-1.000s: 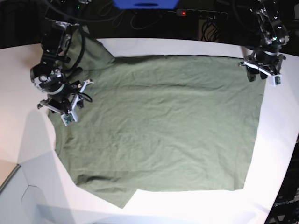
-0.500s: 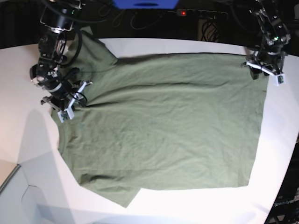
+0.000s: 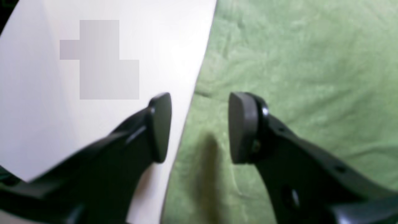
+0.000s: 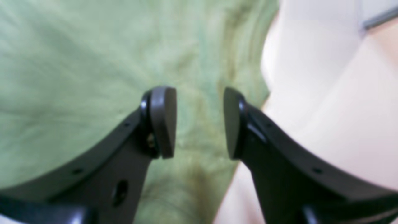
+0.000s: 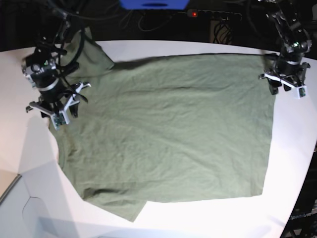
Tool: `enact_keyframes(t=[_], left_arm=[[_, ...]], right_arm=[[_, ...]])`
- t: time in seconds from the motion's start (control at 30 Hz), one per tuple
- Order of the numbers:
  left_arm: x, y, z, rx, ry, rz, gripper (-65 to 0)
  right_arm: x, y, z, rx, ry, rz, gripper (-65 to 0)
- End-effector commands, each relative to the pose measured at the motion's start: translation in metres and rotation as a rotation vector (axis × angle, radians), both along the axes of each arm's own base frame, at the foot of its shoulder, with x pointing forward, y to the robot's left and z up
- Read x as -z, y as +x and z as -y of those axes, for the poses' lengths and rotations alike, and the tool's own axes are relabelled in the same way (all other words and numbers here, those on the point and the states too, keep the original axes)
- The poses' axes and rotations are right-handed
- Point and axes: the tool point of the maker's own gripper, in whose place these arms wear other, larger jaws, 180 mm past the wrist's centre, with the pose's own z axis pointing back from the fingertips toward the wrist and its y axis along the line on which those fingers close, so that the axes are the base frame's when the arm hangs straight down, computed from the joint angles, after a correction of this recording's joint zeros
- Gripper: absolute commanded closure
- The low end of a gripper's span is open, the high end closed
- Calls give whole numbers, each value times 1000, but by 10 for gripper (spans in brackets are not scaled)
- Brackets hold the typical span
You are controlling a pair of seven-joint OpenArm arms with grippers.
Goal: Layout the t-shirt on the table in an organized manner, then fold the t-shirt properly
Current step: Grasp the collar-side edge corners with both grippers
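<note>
The olive-green t-shirt (image 5: 168, 124) lies spread flat on the white table (image 5: 297, 148), with one sleeve at the far left and another at the near left. My left gripper (image 5: 283, 85) stands open over the shirt's far right corner. In the left wrist view the left gripper (image 3: 200, 127) straddles the t-shirt's (image 3: 295, 62) edge, one pad over bare table (image 3: 174, 37). My right gripper (image 5: 55, 113) is open at the shirt's left edge near the collar. In the right wrist view the right gripper (image 4: 199, 121) hangs over creased t-shirt cloth (image 4: 77, 46) beside the table (image 4: 326, 109).
A power strip with a red light (image 5: 194, 13), a blue object (image 5: 153, 4) and dark cables sit beyond the table's far edge. The table's curved edge runs down the right side. A grey panel (image 5: 10, 208) lies at the lower left.
The right gripper moved left and farther back along the shirt's edge; the left gripper shifted slightly right. The shirt's far edge slid a little toward the back, and the far sleeve slid left.
</note>
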Motion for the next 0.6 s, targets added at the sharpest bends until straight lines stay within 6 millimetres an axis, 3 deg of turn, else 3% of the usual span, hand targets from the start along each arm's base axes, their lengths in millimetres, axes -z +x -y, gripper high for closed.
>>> enact_keyframes(t=[0.0, 0.07, 0.2, 0.33, 0.43, 0.57], left_arm=[[-24, 10, -3, 15, 18, 81, -293], [-28, 4, -2, 22, 15, 79, -293], [-30, -15, -24, -31, 36, 12, -295], [-20, -46, -51, -103, 65, -82, -375], [-13, -54, -47, -32, 72, -120, -425], [5, -52, -23, 85, 37, -157, -426]], right_arm=[[-8, -5, 0, 7, -8, 20, -259], [-7, -16, -4, 10, -5, 10, -259], [4, -43, -8, 40, 14, -35, -260], [11, -67, 8, 136, 28, -71, -280], [17, -82, 19, 166, 16, -100, -318], [24, -96, 20, 171, 12, -137, -347]])
